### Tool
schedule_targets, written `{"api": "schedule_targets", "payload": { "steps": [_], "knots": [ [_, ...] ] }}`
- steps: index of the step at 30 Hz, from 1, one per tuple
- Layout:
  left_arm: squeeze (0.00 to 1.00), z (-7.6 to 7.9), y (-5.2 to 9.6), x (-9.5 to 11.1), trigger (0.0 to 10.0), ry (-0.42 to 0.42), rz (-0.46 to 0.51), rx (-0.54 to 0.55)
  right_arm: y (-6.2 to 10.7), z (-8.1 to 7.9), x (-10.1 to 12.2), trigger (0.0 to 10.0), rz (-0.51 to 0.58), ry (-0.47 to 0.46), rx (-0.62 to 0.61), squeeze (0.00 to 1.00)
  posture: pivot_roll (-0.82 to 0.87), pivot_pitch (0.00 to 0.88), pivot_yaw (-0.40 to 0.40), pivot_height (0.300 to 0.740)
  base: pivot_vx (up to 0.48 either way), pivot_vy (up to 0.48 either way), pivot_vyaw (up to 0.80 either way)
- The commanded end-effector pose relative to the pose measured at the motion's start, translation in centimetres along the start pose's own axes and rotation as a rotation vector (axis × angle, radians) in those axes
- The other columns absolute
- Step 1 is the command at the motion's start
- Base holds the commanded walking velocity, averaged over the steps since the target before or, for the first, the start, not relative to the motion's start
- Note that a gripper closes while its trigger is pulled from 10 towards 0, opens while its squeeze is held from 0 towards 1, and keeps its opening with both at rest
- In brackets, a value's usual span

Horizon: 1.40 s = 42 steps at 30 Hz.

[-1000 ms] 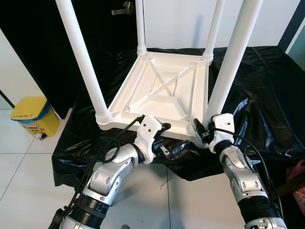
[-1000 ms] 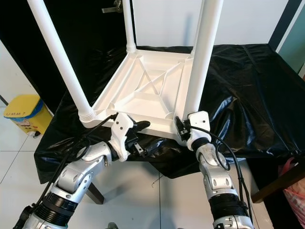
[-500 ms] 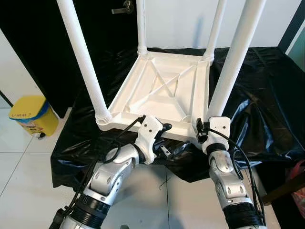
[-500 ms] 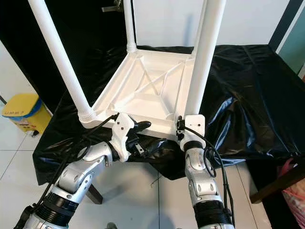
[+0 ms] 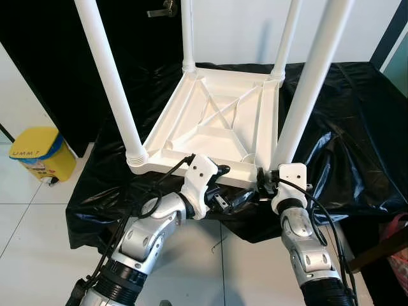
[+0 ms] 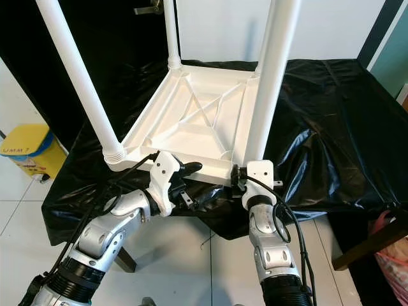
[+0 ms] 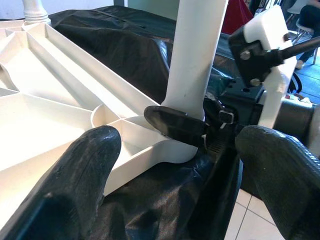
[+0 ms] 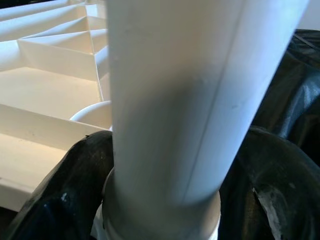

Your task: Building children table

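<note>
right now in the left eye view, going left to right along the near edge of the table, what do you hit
yellow bin → near left table leg → left gripper → right gripper at the foot of the near right table leg → black sheet

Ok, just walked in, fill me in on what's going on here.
The robot is assembling a white children's table, which lies upside down on a black-covered surface with all four legs standing up. The right gripper closes around the base of the near right leg. The left gripper sits open at the table's near edge.
</note>
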<state>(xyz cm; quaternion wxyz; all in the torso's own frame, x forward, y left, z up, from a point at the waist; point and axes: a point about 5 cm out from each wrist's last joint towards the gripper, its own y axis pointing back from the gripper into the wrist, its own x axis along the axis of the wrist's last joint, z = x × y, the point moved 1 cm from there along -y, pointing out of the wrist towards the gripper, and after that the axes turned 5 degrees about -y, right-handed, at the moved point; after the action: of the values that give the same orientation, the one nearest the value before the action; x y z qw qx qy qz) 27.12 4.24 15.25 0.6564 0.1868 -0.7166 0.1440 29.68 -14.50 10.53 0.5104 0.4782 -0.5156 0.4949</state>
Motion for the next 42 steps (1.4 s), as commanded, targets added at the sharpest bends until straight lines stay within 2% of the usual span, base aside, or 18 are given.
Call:
{"api": "schedule_targets", "payload": {
  "steps": [1, 4, 6, 7, 8, 10, 11, 15, 25, 29, 30, 41, 42],
  "knots": [
    [0.00, 0.3, 0.0, -0.3, 10.0, 0.006, -0.013, -0.012, 0.2, 0.1, 0.0, 10.0, 0.005, 0.002, 0.009, 1.00, -0.02, 0.000, -0.020, 0.740, 0.000, 0.000, 0.00],
    [0.00, 0.2, 0.0, -0.3, 10.0, 0.005, -0.011, -0.014, 0.6, 0.7, 0.2, 10.0, 0.028, -0.009, 0.060, 1.00, -0.03, 0.000, -0.015, 0.740, 0.000, 0.000, 0.00],
    [0.00, 0.1, -0.1, -0.1, 10.0, 0.001, -0.008, -0.019, 1.1, 1.5, 0.4, 10.0, 0.041, -0.012, 0.165, 1.00, -0.04, 0.000, -0.008, 0.740, 0.000, 0.000, 0.00],
    [0.00, 0.1, -0.1, -0.1, 10.0, 0.001, -0.008, -0.019, 1.1, 1.5, 0.4, 10.0, 0.041, -0.012, 0.165, 1.00, -0.04, 0.000, -0.008, 0.740, 0.000, 0.000, 0.00],
    [0.00, 0.1, -0.1, -0.1, 10.0, -0.001, -0.008, -0.020, 1.0, 1.6, 0.5, 10.0, 0.036, -0.016, 0.203, 0.55, -0.04, 0.000, -0.005, 0.740, 0.000, 0.000, 0.00],
    [0.00, 0.0, -0.1, -0.1, 10.0, -0.002, -0.008, -0.021, 1.0, 1.7, 0.6, 10.0, 0.031, -0.019, 0.227, 0.55, -0.04, 0.000, -0.005, 0.740, 0.000, 0.000, 0.00],
    [0.00, 0.1, -0.2, -0.1, 10.0, -0.002, -0.007, -0.024, 0.6, 1.7, 0.9, 10.0, 0.029, -0.017, 0.304, 0.00, -0.04, 0.000, 0.001, 0.740, 0.000, 0.000, 0.00],
    [0.00, 0.1, -0.3, 0.0, 10.0, -0.002, -0.005, -0.029, 0.2, 1.5, 1.3, 10.0, 0.027, 0.003, 0.399, 0.00, -0.04, 0.000, 0.001, 0.740, 0.000, 0.000, 0.00],
    [0.00, -0.1, -0.4, 0.2, 10.0, -0.006, -0.001, -0.028, -1.4, 1.4, 2.0, 10.0, 0.017, 0.049, 0.516, 0.00, -0.04, 0.000, -0.005, 0.740, 0.000, 0.000, 0.00],
    [0.00, -0.1, -0.4, 0.2, 10.0, -0.006, 0.002, -0.021, -1.8, 1.5, 1.5, 10.0, -0.011, 0.071, 0.550, 0.00, -0.03, 0.000, -0.012, 0.740, 0.000, 0.000, 0.00],
    [0.00, -0.1, -0.3, 0.2, 10.0, -0.005, 0.004, -0.016, -1.8, 1.5, 1.2, 0.0, -0.025, 0.079, 0.566, 0.00, -0.02, 0.000, -0.017, 0.740, 0.000, 0.000, 0.00],
    [0.00, -0.2, 0.0, 0.2, 10.0, -0.001, 0.004, 0.004, -1.9, 1.6, 0.5, 0.0, -0.052, 0.086, 0.591, 0.00, -0.02, 0.000, -0.016, 0.740, 0.000, 0.000, 0.00],
    [0.00, -0.2, 0.0, 0.2, 10.0, 0.000, 0.004, 0.002, -1.9, 1.6, 0.4, 5.6, -0.057, 0.086, 0.584, 0.00, -0.02, 0.000, -0.012, 0.740, 0.000, 0.000, 0.00]
  ]
}}
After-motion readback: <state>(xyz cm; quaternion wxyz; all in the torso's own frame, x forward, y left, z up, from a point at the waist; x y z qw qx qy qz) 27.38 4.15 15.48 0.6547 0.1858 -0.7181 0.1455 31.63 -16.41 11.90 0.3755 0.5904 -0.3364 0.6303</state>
